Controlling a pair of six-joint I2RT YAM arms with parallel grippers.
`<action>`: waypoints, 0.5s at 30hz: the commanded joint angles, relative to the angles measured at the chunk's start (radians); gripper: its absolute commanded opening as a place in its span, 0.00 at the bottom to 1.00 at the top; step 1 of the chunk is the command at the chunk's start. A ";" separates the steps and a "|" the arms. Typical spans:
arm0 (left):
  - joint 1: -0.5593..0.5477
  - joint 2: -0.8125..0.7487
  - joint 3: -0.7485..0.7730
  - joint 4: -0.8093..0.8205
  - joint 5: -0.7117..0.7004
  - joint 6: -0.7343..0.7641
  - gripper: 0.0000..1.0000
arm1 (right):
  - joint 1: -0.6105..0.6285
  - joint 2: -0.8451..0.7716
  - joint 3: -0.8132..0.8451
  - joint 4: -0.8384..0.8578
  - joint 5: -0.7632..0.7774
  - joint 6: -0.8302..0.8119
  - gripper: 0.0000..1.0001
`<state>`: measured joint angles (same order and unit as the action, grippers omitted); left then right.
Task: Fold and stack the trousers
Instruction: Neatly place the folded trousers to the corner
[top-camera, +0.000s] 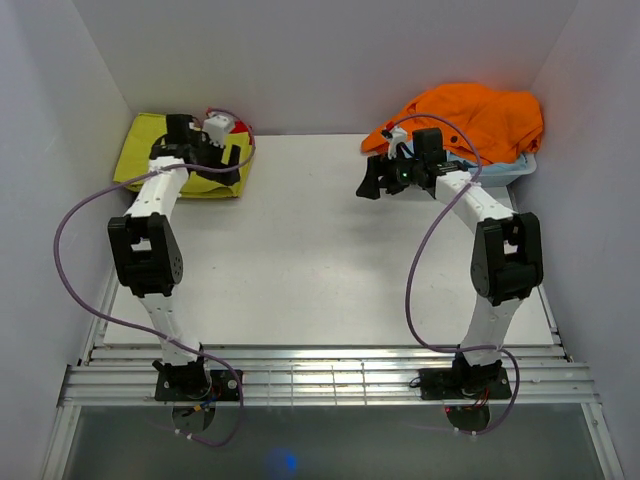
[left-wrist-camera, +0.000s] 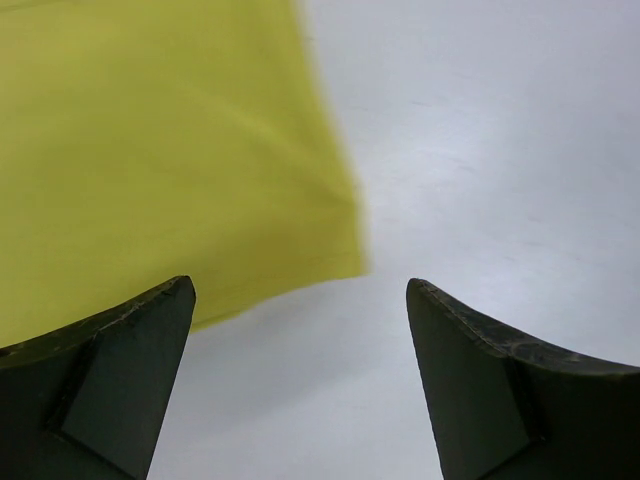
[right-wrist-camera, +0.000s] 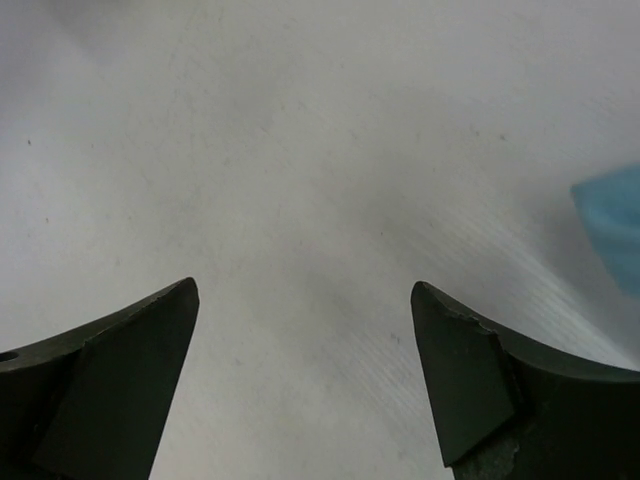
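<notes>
The yellow-green trousers (top-camera: 140, 152) lie folded in a flat square at the far left corner of the table. My left gripper (top-camera: 228, 166) hovers at the fold's near right corner, open and empty. In the left wrist view the trousers (left-wrist-camera: 170, 150) fill the upper left, and their corner ends just ahead of the gap of my left gripper (left-wrist-camera: 300, 285), with bare table between the jaws. My right gripper (top-camera: 370, 178) is open and empty over bare table (right-wrist-camera: 300, 150) at the far right; in its wrist view the right gripper (right-wrist-camera: 305, 285) holds nothing.
A crumpled orange garment (top-camera: 470, 115) is heaped at the far right corner on a light blue item (top-camera: 505, 172), whose edge shows in the right wrist view (right-wrist-camera: 612, 225). White walls close in the table on three sides.
</notes>
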<state>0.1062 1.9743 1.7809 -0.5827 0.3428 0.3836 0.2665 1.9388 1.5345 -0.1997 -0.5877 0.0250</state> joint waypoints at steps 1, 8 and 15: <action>-0.066 -0.081 -0.089 -0.150 0.154 -0.009 0.98 | -0.009 -0.136 -0.092 -0.179 0.060 -0.154 0.93; -0.163 -0.185 -0.389 -0.114 0.202 -0.135 0.98 | -0.107 -0.455 -0.370 -0.312 0.149 -0.319 0.90; -0.163 -0.356 -0.623 -0.032 0.171 -0.149 0.98 | -0.173 -0.661 -0.605 -0.343 0.206 -0.375 0.90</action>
<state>-0.0589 1.7515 1.1839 -0.6746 0.4995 0.2523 0.0925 1.3270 0.9802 -0.5053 -0.4152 -0.2962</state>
